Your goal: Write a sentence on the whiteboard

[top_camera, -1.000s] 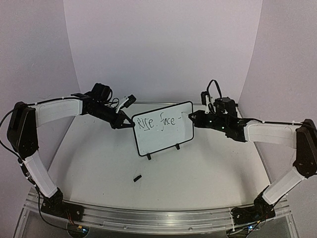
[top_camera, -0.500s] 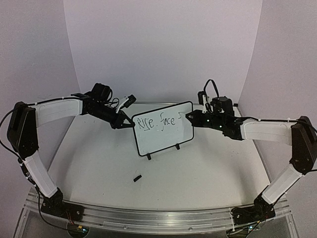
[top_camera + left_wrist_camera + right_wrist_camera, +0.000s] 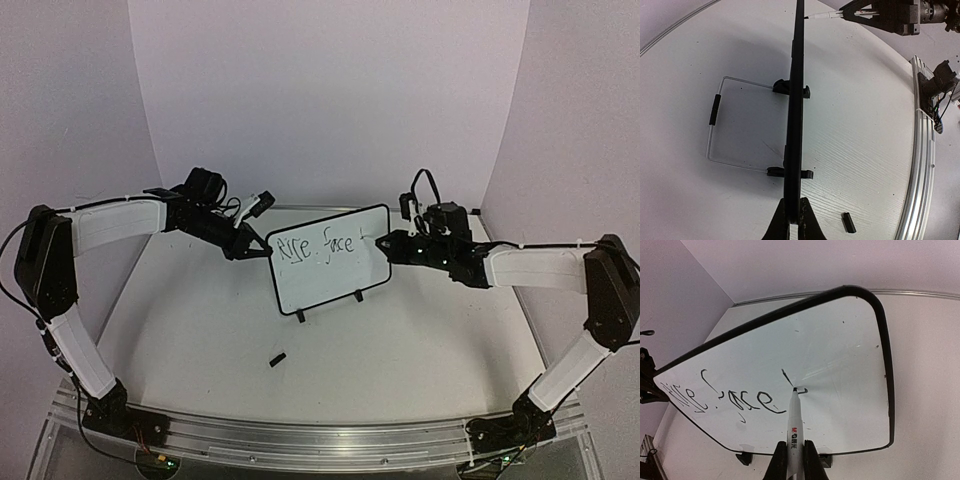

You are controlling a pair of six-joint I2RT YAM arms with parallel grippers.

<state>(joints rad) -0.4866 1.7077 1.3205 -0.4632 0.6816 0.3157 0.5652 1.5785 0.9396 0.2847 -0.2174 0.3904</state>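
The whiteboard (image 3: 335, 275) stands upright on two black feet at the table's middle. My left gripper (image 3: 262, 250) is shut on its left edge; in the left wrist view the board (image 3: 796, 100) is edge-on with the jaws (image 3: 794, 204) clamped on its frame. The sentence (image 3: 320, 245) reads "Rise. face" on one line, and in the right wrist view the writing (image 3: 740, 397) ends in a short fresh stroke. My right gripper (image 3: 385, 242) (image 3: 794, 446) is shut on a white marker (image 3: 795, 420), whose tip touches the board right of "face".
A small black marker cap (image 3: 277, 358) (image 3: 848, 222) lies on the table in front of the board. A thin wire stand (image 3: 714, 125) lies behind the board. The metal rail (image 3: 320, 440) runs along the near edge, with purple walls behind and at both sides.
My right gripper with the marker has shifted left, closer in over the board's upper right, and the stroke after "face" has changed a little. The left arm and the board have stayed still.
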